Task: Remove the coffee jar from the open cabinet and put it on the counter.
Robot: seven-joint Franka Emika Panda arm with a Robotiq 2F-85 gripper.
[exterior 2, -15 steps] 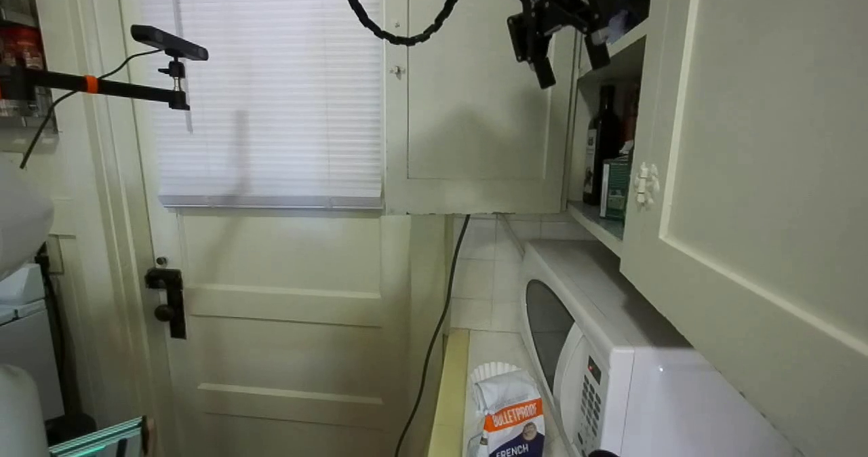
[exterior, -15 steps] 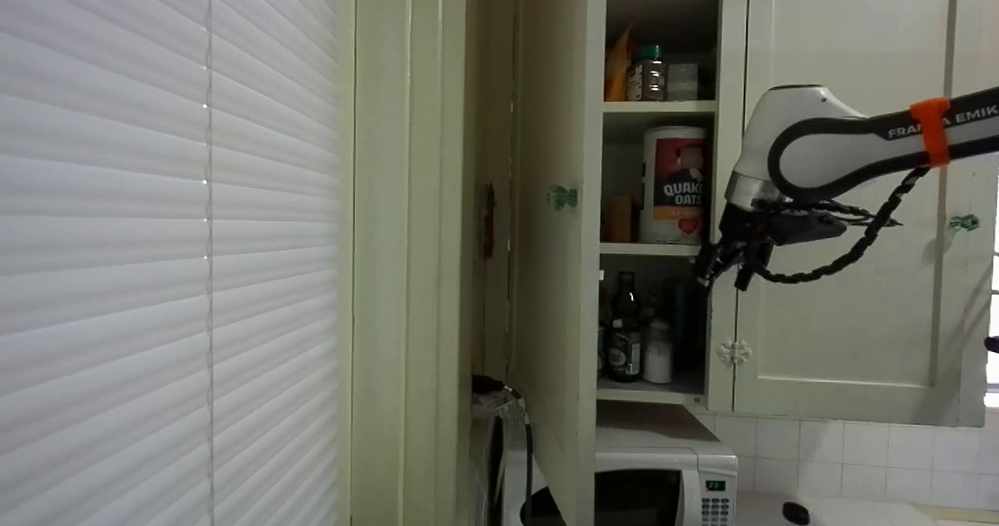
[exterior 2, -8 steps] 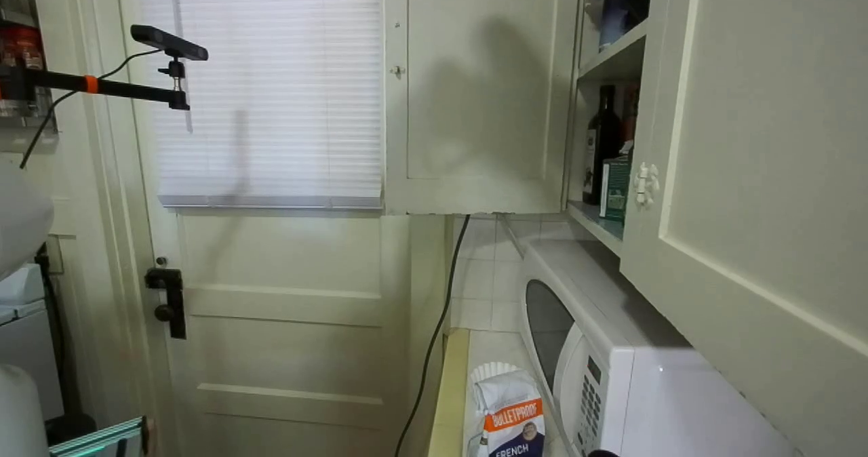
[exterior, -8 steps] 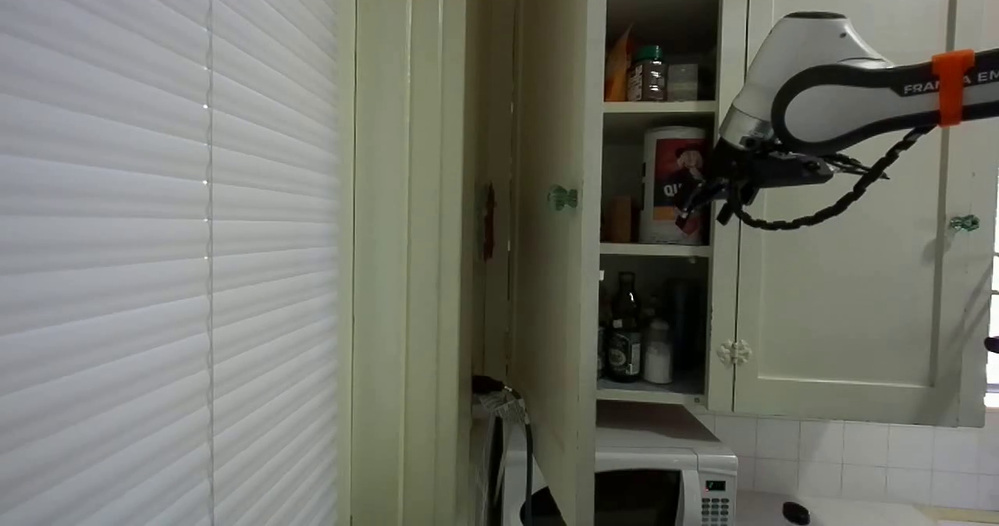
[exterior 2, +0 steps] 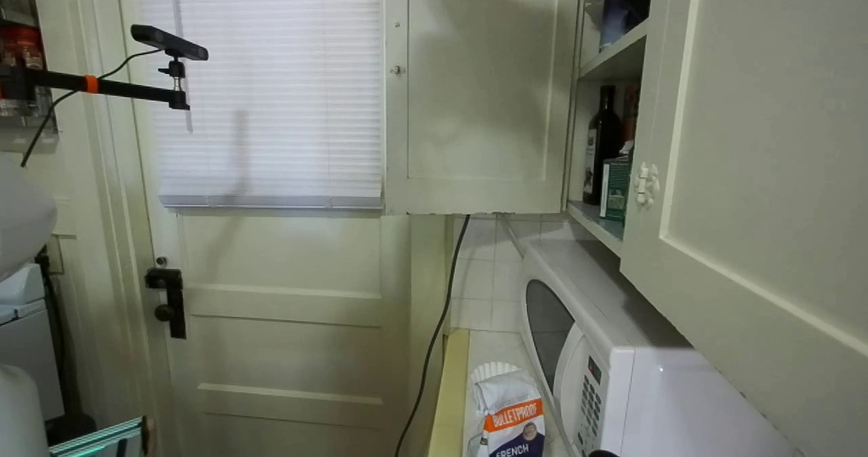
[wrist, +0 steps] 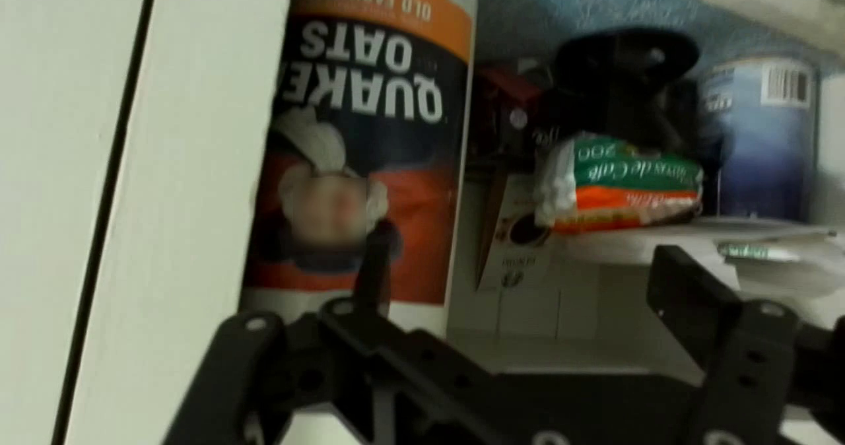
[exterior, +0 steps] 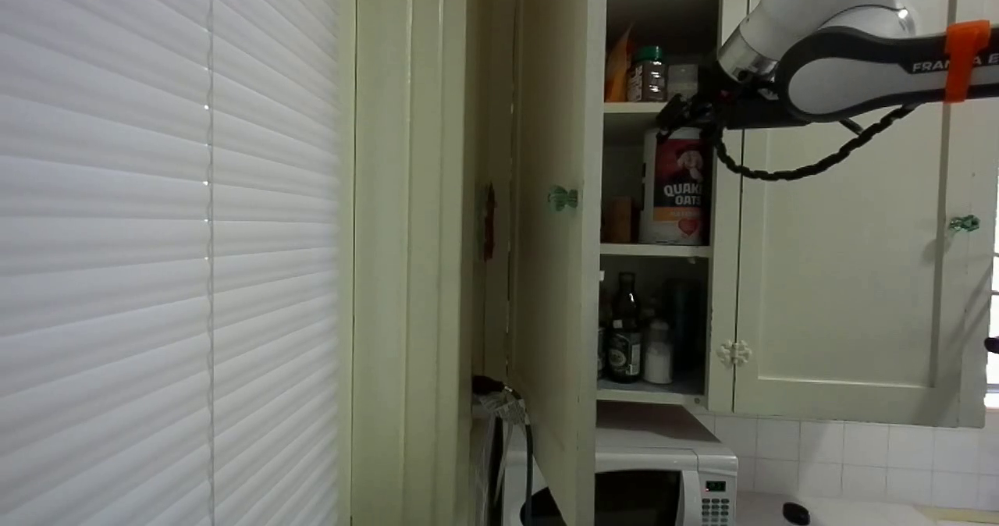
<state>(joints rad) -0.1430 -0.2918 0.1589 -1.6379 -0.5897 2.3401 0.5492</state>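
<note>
Coffee jar (exterior: 648,76) above end effector (wrist: 521,276), apart.

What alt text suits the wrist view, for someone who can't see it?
Open, empty gripper facing into the cabinet. A Quaker Oats canister, lettering upside down, appears left of centre; right of it, a green-and-orange packet and a blue canister.

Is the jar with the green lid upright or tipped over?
Upright: in an exterior view, the coffee jar stands on a cabinet shelf, green lid uppermost.

White blinds (exterior 2: 271,97) hang against a cream door (exterior 2: 291,345).
</note>
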